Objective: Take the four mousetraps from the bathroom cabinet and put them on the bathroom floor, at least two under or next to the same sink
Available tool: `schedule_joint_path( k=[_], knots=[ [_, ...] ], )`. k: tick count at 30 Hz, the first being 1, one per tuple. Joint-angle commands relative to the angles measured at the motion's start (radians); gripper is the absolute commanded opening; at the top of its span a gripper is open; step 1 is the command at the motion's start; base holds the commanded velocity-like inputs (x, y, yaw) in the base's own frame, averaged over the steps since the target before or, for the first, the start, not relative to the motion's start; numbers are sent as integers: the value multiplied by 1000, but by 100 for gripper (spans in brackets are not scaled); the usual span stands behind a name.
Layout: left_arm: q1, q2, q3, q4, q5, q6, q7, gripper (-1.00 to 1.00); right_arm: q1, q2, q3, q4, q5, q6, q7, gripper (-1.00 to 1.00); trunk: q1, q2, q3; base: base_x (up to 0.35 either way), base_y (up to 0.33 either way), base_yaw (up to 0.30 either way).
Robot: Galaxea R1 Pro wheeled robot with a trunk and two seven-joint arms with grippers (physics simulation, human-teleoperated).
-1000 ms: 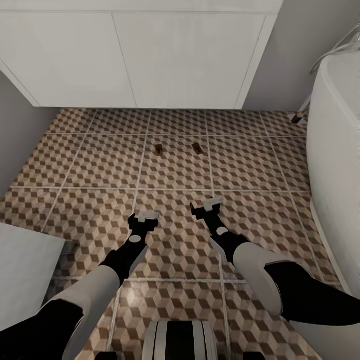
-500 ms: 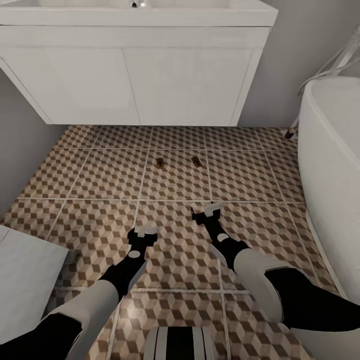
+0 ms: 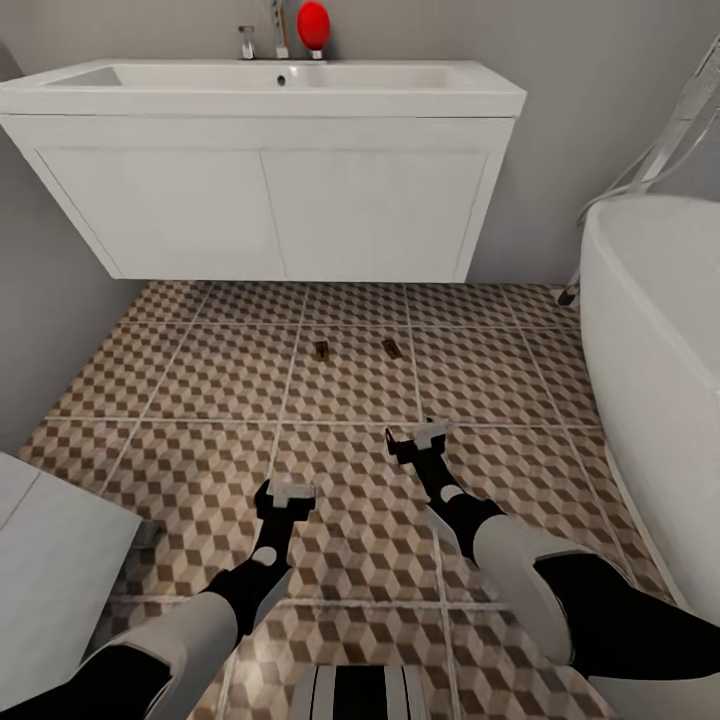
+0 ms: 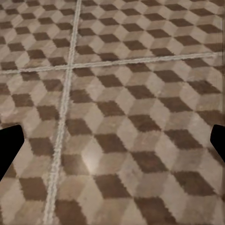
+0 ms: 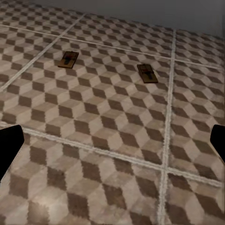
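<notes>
Head view places two mousetraps flat on the bathroom floor point(image 3: 200, 380), both on the same tile in front of the sink point(image 3: 270, 85): the left mousetrap point(image 3: 322, 350) and the right mousetrap point(image 3: 392, 348) lie near each other but apart, just out from under the vanity's front edge. From the right wrist camera they show as small tan boards with dark wire, the left mousetrap point(image 5: 68, 59) and the right mousetrap point(image 5: 147, 73) each angled differently; their red spots are too small to make out for sure.

From the traps, the right gripper point(image 3: 420, 440) is at about 5 o'clock, above bare tile, fingers parted wide and carrying nothing; its dark fingertips point(image 5: 9, 145) sit at the opposite edges of its wrist picture. The left gripper point(image 3: 288, 492) is at about 6 o'clock from the left trap, nearer the robot, likewise spread wide and empty above the patterned tile, with a grout crossing point(image 4: 70, 68) beneath it.

A red ball-like object point(image 3: 313, 24) sits beside the chrome faucet point(image 3: 278, 22). At 3 o'clock stands the white bathtub point(image 3: 650, 330); at 8 o'clock, a white unit point(image 3: 50, 560).
</notes>
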State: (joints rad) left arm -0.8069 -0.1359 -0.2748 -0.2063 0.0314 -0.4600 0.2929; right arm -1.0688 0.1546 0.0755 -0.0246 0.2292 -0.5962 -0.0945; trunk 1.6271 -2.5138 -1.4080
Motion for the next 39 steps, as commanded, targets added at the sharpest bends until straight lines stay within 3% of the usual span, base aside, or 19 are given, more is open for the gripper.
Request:
schedule_joint_path(
  k=[1,18,39],
  knots=[
    [0,-1,-8,13,3,-17,8,100,0,-1,7,1,5,-3,-10,100,-1,0,5,0,0,0],
    [5,-4,-6,220,4,-288,10,100,58,-27,7,0,4,-11,-11,100,-8,4,98,0,0,0],
    [18,25,0,276,10,-317,9,100,131,-41,7,1,4,-12,-11,100,-18,9,213,0,0,0]
  ],
)
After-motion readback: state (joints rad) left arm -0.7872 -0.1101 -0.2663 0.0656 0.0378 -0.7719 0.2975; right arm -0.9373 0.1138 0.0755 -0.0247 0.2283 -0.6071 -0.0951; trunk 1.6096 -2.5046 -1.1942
